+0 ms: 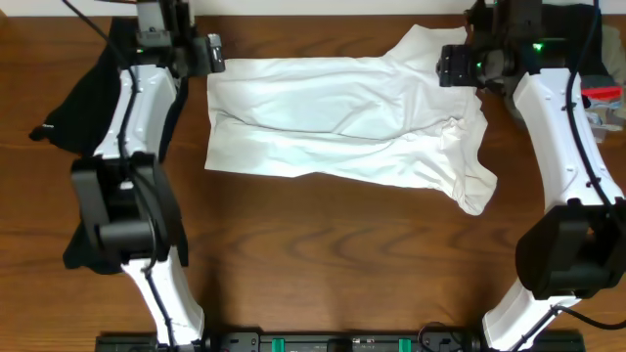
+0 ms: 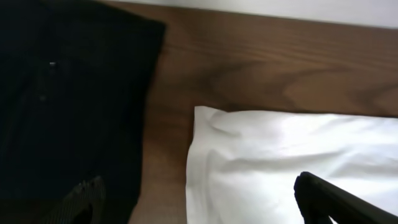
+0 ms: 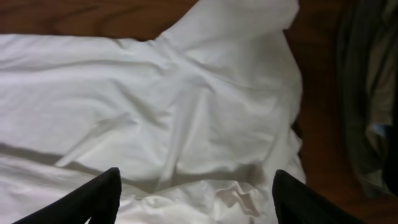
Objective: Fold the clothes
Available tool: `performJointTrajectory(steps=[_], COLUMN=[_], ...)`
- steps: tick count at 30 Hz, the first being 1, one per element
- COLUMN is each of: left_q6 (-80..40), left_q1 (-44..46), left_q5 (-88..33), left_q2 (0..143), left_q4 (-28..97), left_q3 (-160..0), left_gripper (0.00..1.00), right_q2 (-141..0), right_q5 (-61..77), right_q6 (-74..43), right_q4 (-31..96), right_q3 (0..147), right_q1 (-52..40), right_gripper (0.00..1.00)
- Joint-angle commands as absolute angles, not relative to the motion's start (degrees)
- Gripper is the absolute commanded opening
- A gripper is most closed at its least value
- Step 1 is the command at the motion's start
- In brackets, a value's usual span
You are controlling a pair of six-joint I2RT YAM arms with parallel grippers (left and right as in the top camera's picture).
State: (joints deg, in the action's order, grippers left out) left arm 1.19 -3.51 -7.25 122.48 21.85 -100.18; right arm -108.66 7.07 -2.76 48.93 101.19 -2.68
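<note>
At the far side of the brown wooden table [image 1: 323,254], the left gripper [image 1: 201,54] and right gripper [image 1: 455,66] are hanging open, gripping nothing, over the far edge of the large white, wrinkly thin-fabric T-shirt [image 1: 342,122] lying spread sideways. A long black garment [image 1: 68,108] is lying beside it. Seemingly a fold is being set up; next, 2 pinches on that edge.

Below me lay a brown wooden table [image 1: 333,244], its grain running in long dark swirls. Past its far edge I saw a pale white strip [image 2: 280,9], too blurred for me to tell wall from border. At the table's right edge sat something red and white [image 1: 603,98], too small to name. Along the near edge ran a black bar [image 1: 323,342] with small green parts [image 1: 279,344].
</note>
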Motion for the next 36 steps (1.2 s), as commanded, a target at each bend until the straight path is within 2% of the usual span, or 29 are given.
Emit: performJointTrajectory(steps=[1, 24, 28, 32, 36], left_q6=[3.99, 2.5, 2.28, 2.33, 2.31], left_q1=[-2.76, -1.15, -0.54, 0.21, 0.43], left_q5=[-7.27, -7.2, -7.2, -7.18, -7.18], left_q2=[124.53, 136.25, 137.8, 138.85, 139.11], left_q4=[20.05, 10.48, 9.78, 9.72, 9.69], left_q3=[-101.82, -101.82, -101.82, -101.82, -101.82], left_gripper=[0.98, 0.98, 0.79, 0.72, 0.54], right_q2=[-107.74, -107.74, -107.74, -107.74, -107.74], right_q5=[7.53, 7.55, 7.55, 7.55, 7.53], right_q6=[-1.61, -1.65, -1.65, -1.65, -1.65], right_q4=[49.54, 51.03, 51.09, 50.98, 50.85], right_q3=[101.69, 101.67, 101.67, 101.67, 101.67], right_q1=[-3.7, -3.84, -3.84, -3.81, -3.84], right_gripper=[0.74, 0.59, 0.56, 0.54, 0.51])
